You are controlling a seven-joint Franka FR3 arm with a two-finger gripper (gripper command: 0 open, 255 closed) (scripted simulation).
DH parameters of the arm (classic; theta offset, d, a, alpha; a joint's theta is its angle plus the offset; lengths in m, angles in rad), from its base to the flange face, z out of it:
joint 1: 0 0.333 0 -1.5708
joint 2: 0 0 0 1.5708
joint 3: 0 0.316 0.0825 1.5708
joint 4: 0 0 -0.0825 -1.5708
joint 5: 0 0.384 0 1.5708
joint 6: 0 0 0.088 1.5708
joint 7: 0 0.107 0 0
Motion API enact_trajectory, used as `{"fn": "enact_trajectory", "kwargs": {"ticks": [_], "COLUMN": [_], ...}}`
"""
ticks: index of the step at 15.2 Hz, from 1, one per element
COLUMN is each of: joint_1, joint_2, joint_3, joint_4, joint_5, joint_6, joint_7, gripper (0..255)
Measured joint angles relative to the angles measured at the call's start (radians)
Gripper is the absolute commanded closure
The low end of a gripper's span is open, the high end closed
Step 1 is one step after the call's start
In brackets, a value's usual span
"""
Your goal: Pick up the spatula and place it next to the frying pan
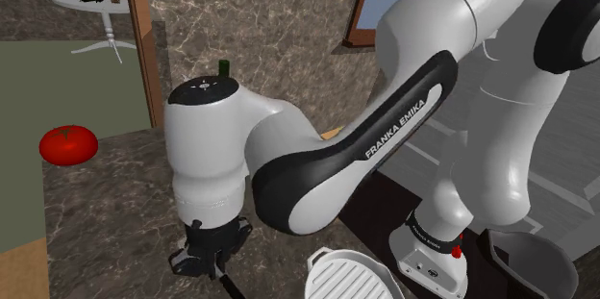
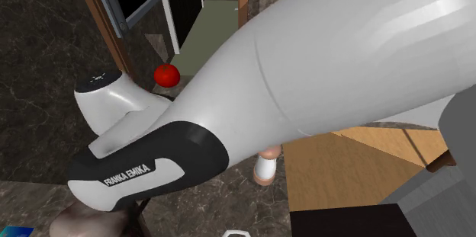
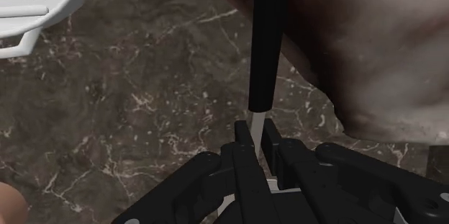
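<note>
A: Fast pass. What sits off to the side of the hand?
B: A red tomato [image 1: 67, 143] on the dark marble counter [image 1: 106, 211], well apart from the gripper [image 1: 213, 257].
A: Hand state?
B: The fingers are clamped on the spatula [image 3: 262, 42], pinching its thin pale neck between them.
A: Spatula look?
B: Long straight black handle, plain and rounded. It narrows to a pale flat strip right at the fingertips. The blade end is hidden inside the hand.
A: Where is it?
B: In the gripper. The handle sticks out ahead of the fingertips, over the counter. Can't tell if its far end touches the marble.
A: Pan?
B: A white ridged pan [image 1: 351, 276] lies near the hand, on the side away from the tomato and apart from the spatula.
A: Last?
B: A mottled brown-grey lump [image 3: 381, 50] just beside the handle, opposite the pan. Can't tell what it is.
</note>
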Motion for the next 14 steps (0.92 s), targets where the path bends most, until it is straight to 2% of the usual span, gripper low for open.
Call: {"fn": "enact_trajectory", "kwargs": {"ticks": [7,14], "joint_1": [0.094,0.216], "joint_2": [-0.023,0.016], "joint_3": [0.062,0.112], "joint_4": [-0.038,-0.011], "joint_5": [0.006,-0.034], "joint_6": [0.021,0.030], "joint_7": [0.154,0.347], "gripper": [255,255]}}
